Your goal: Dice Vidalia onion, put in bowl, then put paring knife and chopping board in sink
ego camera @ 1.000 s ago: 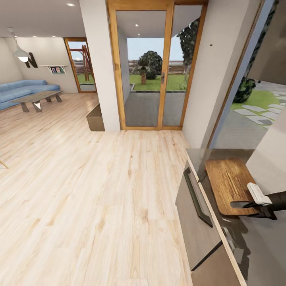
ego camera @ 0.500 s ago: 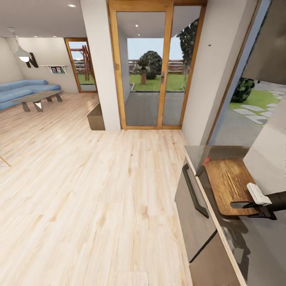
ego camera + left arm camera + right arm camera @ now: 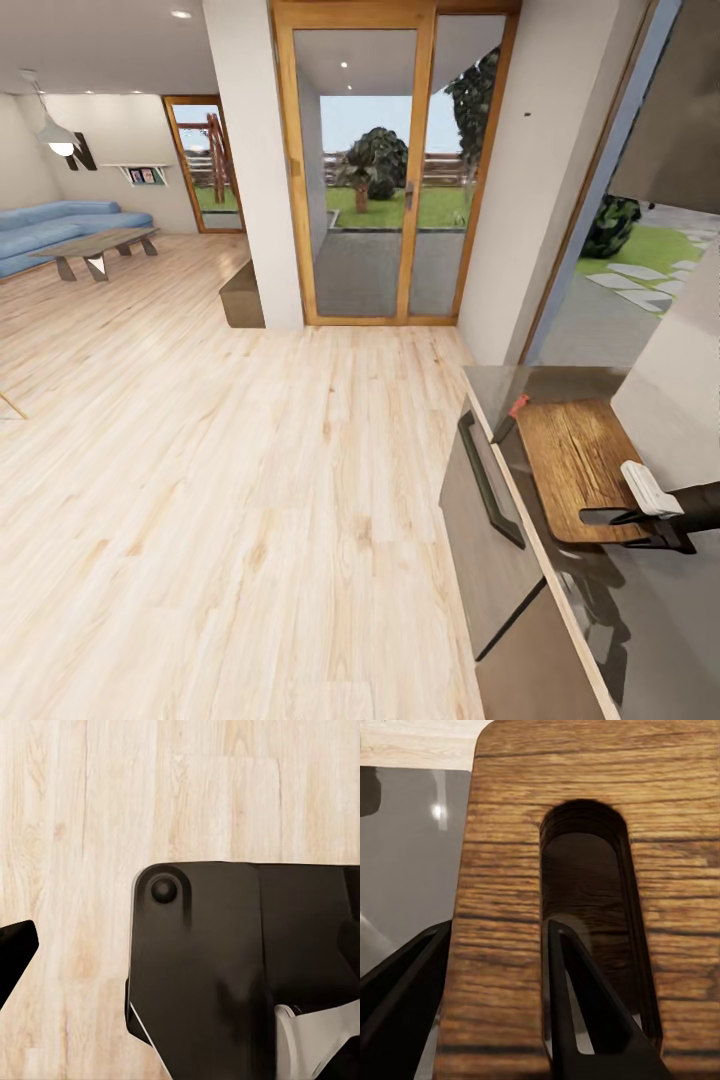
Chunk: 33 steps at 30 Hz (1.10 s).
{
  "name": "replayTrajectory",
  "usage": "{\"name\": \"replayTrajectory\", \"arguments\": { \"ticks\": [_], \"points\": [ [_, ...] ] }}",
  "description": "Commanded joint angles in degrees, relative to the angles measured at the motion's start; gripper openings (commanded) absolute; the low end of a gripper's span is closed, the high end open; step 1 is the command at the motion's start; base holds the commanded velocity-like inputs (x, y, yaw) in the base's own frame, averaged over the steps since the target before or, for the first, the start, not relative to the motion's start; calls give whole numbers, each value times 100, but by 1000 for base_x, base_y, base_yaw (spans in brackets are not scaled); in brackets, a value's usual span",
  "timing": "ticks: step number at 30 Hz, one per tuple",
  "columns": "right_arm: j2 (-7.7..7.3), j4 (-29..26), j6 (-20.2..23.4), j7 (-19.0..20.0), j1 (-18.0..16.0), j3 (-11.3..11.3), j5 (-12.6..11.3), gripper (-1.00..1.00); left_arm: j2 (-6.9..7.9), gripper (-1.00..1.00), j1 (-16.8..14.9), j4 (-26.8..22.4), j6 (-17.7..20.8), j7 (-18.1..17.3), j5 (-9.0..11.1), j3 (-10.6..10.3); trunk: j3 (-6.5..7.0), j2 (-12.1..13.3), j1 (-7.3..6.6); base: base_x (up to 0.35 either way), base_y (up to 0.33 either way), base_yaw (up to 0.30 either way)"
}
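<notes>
Gripping the chopping board (image 3: 578, 462) by its handle end, your right gripper (image 3: 622, 528) sat at the near edge of the board on the countertop (image 3: 640, 620). Right wrist view: one finger (image 3: 585, 1020) went through the board's handle slot, the other finger (image 3: 405, 997) ran outside the board's edge, so the strip of wood between them was pinched, jaws clamped on the chopping board (image 3: 585, 832). Board lay on the grey glossy top, long side running away from you. Paring knife (image 3: 507, 418) lay just beside the board's far left corner, red handle pointing away, dark blade toward the counter's front edge; whether it touched the board, can't tell. Dark cabinet front (image 3: 490, 520) below the counter edge. Left gripper (image 3: 11, 960): just one dark fingertip visible in the left wrist view over the wooden floor (image 3: 90, 810), next to a dark part of the robot body (image 3: 225, 967); open or closed, can't tell. Glass door (image 3: 365, 170) and blue sofa (image 3: 50, 225) were far off.
</notes>
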Motion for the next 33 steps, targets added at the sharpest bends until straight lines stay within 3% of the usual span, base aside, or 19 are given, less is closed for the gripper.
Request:
{"name": "replayTrajectory", "arguments": {
  "ticks": [1, 33],
  "points": [
    [7, 5, -36, 20, -7, -43, 38, -100, 0, 100, 2, -9, -5, 2, 7, -2, -10, -11, 3, 0, -100, 0],
    [51, 442, -45, 20, -7, -75, 22, -100, 0, 100, 2, -4, -5, 3, 15, -6, -10, -11, 3, 0, -24, 0]
  ]
}}
